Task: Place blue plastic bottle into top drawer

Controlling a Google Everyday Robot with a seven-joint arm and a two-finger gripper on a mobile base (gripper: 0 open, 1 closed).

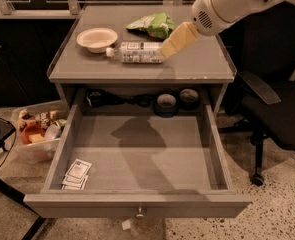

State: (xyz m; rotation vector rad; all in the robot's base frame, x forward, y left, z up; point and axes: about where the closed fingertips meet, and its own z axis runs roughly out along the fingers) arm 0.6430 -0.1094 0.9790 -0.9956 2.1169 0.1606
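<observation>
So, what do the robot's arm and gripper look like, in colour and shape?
The arm is a thick, rounded white shell with a dotted patch near its end. The gripper, by the blue plastic bottle, is pale yellow and tapering.

We read this as an office: a black castor chair (267, 109) stands beside the grey table (197, 66) at its right edge on a speckled floor (272, 209), and a clear plastic bin (37, 139) sits by its left edge. The gripper (178, 39) hovers over the tabletop, nearer the right edge.
</observation>
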